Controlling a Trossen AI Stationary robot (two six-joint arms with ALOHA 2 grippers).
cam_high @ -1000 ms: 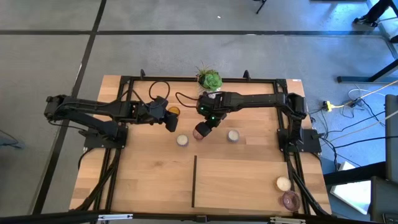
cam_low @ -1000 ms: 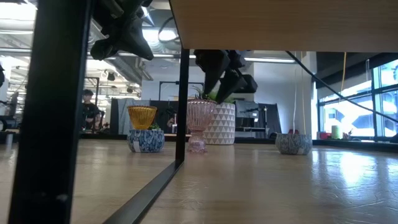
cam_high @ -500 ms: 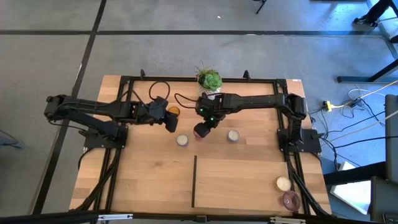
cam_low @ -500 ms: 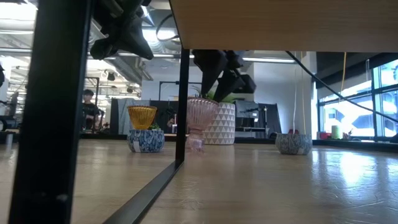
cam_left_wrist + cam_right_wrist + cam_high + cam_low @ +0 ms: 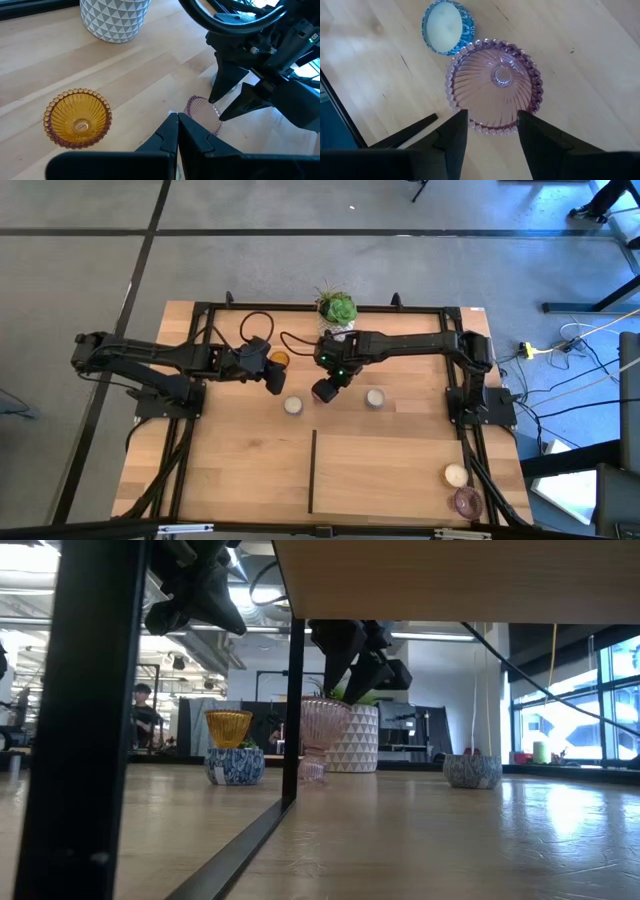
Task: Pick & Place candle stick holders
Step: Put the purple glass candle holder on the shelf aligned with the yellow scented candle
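- The right hand (image 5: 327, 388) grasps the mauve holder (image 5: 495, 85) by its rim; in the right wrist view its two fingers (image 5: 454, 134) straddle the near edge of the cup.
- In the low view that mauve holder (image 5: 323, 740) hangs just off the table (image 5: 380, 460), its foot a little above the wood, slightly tilted.
- It is in front of the pot (image 5: 338, 311), toward the table's middle, with the right arm reaching in from the pot's right.
- The left hand (image 5: 274, 379) is clenched with nothing in it; the left wrist view shows its fingertips (image 5: 177, 131) pressed together.
- It hovers left of the pot, near the amber holder (image 5: 281, 359).
- The amber holder (image 5: 77, 117) stands upright on the table, left of the pot and in front of it.
- A cream holder with a blue patterned wall (image 5: 293, 406) sits just left of the held mauve one, farther from the pot.
- Another cream holder (image 5: 375, 398) sits in front of the pot to the right, apart from the right hand.
- Well away from the pot, by the table's front right corner, a third cream holder (image 5: 455, 475) and a second mauve holder (image 5: 467, 501) lie side by side.
- The pot (image 5: 114, 18) is white with a triangle pattern and carries a green plant.
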